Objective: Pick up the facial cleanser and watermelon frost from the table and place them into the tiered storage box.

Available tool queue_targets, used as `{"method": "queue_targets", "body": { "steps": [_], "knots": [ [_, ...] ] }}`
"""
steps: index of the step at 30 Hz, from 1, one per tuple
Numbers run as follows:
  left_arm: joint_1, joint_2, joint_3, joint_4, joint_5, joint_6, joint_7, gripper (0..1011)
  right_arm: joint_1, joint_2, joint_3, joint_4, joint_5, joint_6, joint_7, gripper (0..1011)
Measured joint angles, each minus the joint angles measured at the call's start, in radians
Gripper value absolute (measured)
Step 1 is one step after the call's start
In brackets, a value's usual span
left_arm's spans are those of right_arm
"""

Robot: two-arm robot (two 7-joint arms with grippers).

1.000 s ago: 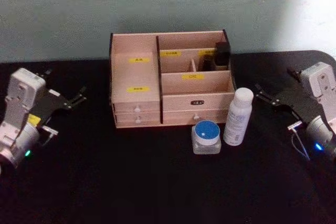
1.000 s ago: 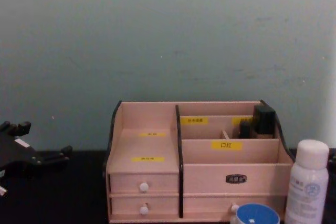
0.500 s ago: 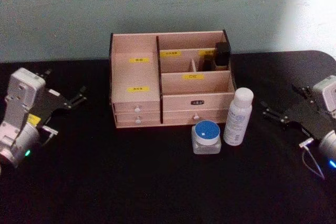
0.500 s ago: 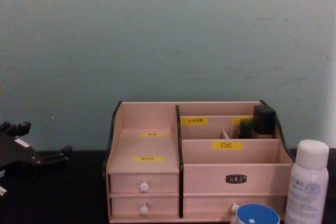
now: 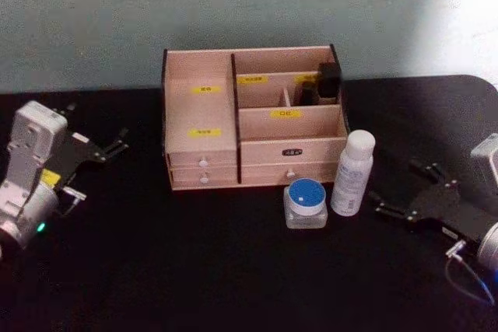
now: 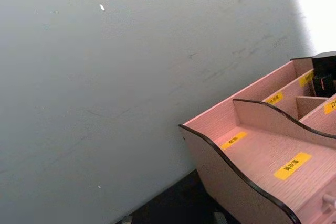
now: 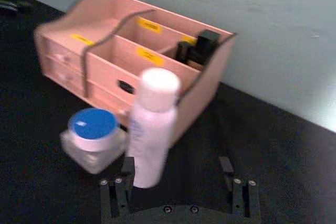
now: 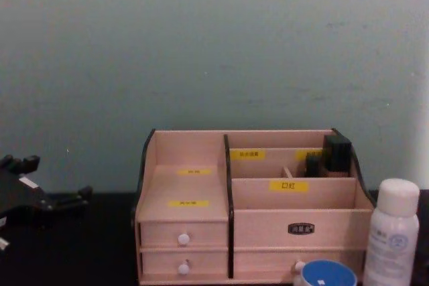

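Right wrist view: my right jaws stand wide apart, low over the black desk (image 7: pixel 294 145). Just beyond them the white bottle (image 7: pixel 151 127) stands upright, in line with the gap but toward one fingertip (image 7: pixel 127 166). The blue-lidded jar (image 7: pixel 93 137) sits just beside the bottle, farther out to that same side. Close behind both stands the tiered storage box (image 7: pixel 107 74), with dark items (image 7: pixel 202 45) in its rear compartment at the end nearer these jaws. My left jaws, also apart, hang well off past the box's far end, pointing toward the wall.
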Motion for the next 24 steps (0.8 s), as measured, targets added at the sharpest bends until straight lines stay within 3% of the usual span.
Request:
{"method": "queue_targets", "body": {
  "steps": [7,16,24],
  "knots": [
    [0.0,0.0,0.0,0.0,0.0,0.0,0.0,1001,0.008,-0.035,-0.005,-0.005,0.037,0.025,0.067,1002],
    [0.0,0.0,0.0,0.0,0.0,0.0,0.0,1001,0.054,-0.118,-0.001,0.039,0.053,0.078,0.064,1002],
    [0.0,0.0,0.0,0.0,0.0,0.0,0.0,1001,0.102,-0.181,0.001,0.083,0.032,0.09,0.06,1002]
  ]
}}
